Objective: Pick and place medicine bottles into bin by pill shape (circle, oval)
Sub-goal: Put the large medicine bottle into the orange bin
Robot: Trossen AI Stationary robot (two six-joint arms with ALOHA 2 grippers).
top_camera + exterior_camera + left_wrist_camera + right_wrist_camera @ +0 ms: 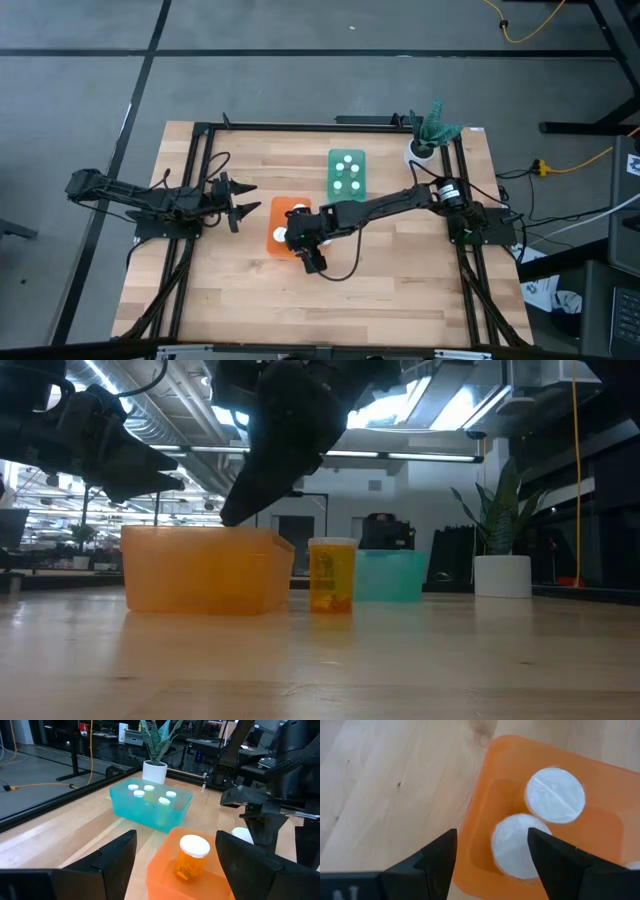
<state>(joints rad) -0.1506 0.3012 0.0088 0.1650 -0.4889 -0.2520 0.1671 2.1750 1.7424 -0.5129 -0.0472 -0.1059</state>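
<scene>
The orange bin [288, 228] lies mid-table and holds white-capped medicine bottles [555, 795] standing upright. The teal bin [347, 173] lies farther back with several white caps [149, 794] in it. In the low view one amber bottle [332, 575] stands on the table just right of the orange bin [205, 570]. My right gripper [492, 845] is open, pointing down over the orange bin's corner, with a white cap [517, 845] below the gap. My left gripper [240, 200] is open and empty, just left of the orange bin, facing it [175, 855].
A white plant pot [422, 150] with a green plant stands at the table's far right corner. Black frame rails [200, 180] run along the table's left and right sides. Bare wood [330, 300] lies toward the near edge.
</scene>
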